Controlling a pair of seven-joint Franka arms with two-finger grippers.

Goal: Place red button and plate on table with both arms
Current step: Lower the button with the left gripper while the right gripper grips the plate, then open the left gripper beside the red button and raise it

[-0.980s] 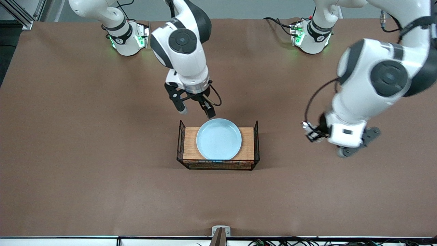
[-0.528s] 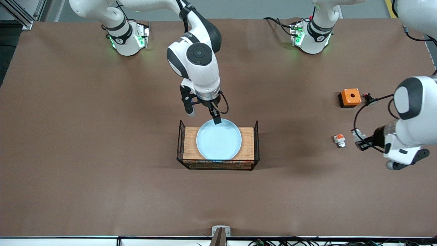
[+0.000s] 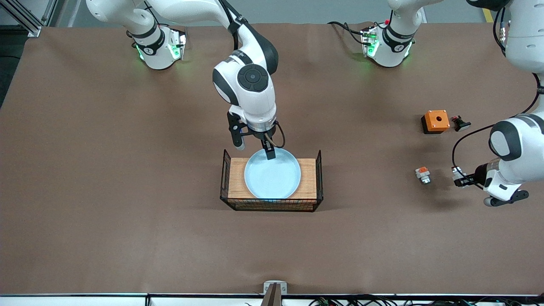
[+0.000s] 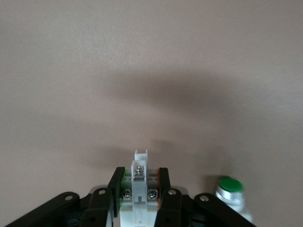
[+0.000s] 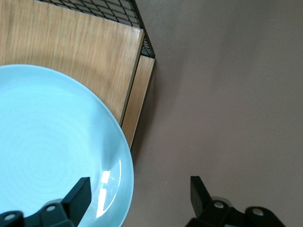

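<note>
Plate [image 3: 272,173] [image 5: 47,151] lay flat on the wooden tray [image 3: 308,178] at the middle of the brown table [image 3: 127,233]. Taking twelve o'clock as toward the robots' bases, the left gripper [image 3: 460,177] [image 4: 139,182] hung low over the table at the plate's three o'clock, near the left arm's end, clamped on the red button [image 3: 456,172] [image 4: 139,189]. A small white piece [image 3: 422,174] with an orange top sat at that gripper's nine o'clock. The right gripper [image 3: 255,149] [image 5: 138,194] stood spread wide at the plate's twelve o'clock edge, one finger inside the rim and one outside, gripping nothing. An orange box [image 3: 435,121] lay at the white piece's twelve o'clock.
</note>
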